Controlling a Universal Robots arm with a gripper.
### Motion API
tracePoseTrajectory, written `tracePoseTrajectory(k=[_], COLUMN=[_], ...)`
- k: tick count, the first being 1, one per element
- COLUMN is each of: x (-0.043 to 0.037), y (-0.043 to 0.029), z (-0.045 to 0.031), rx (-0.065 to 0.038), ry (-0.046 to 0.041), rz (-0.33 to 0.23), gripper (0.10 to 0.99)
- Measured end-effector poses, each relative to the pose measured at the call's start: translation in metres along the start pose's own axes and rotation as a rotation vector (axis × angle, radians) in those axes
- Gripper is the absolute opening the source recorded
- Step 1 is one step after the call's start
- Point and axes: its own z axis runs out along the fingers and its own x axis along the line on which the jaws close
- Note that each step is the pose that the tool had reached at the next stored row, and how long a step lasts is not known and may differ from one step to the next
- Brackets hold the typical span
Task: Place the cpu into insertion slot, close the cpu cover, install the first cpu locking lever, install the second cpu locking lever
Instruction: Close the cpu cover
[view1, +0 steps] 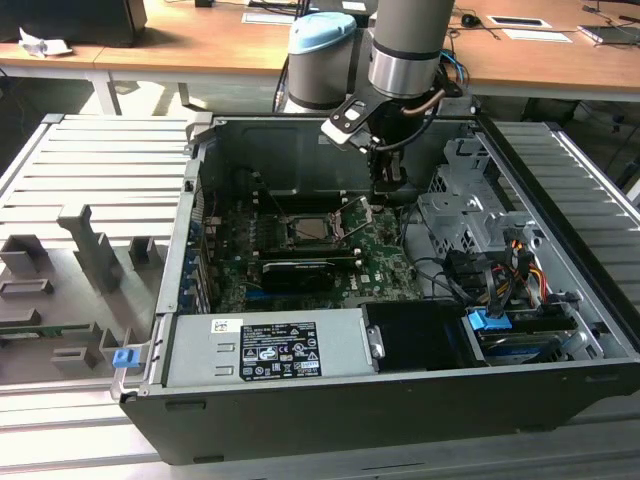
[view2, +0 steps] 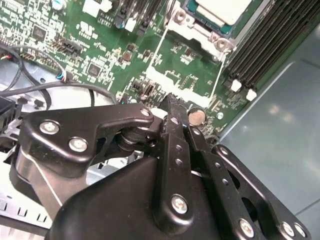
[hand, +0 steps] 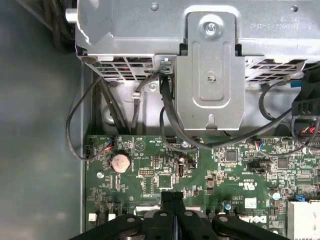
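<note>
The cpu (view2: 220, 9), a small flat square chip with a pale silver-grey metal face, lies in the insertion slot (view2: 207, 26), a square black socket with a silver rim. It sits apart from the black gripper (view2: 172, 100), whose jaws are pressed together with nothing between them. The tips hover just over the green circuit board (hand: 250, 170), near a round silver coin cell (hand: 120, 162).

The cpu cover is raised. The step looks like a push with closed tips on the socket's metalwork. Doing it well means bearing on the metal alone, coming down straight and staying off the small board parts.

Black cables (hand: 167, 107) and a grey sheet-metal bracket (hand: 210, 75) crowd one side. The open dark-grey computer case (view1: 400, 420) rests on a ribbed grey metal table (view1: 90, 160), and wooden desks (view1: 200, 45) stand behind.
</note>
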Motion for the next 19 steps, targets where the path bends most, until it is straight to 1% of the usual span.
tracePoseTrajectory(k=[1, 2, 4, 10, 11, 16, 19], x=[0.0, 0.0001, 0.0, 0.0001, 0.0001, 0.0001, 0.0001], y=[0.0042, 0.0067, 0.0088, 0.0089, 0.0089, 0.0089, 0.0087], z=[0.0002, 0.0009, 0.0039, 0.0155, 0.0164, 0.0169, 0.0168], rx=[0.004, 0.006, 0.01, 0.011, 0.011, 0.012, 0.014], ry=[0.0001, 0.0003, 0.0002, 0.0004, 0.0004, 0.0003, 0.0005], rz=[0.0, 0.0, -0.004, -0.012, -0.012, -0.013, -0.012], gripper=[0.106, 0.106, 0.106, 0.106, 0.106, 0.106, 0.106])
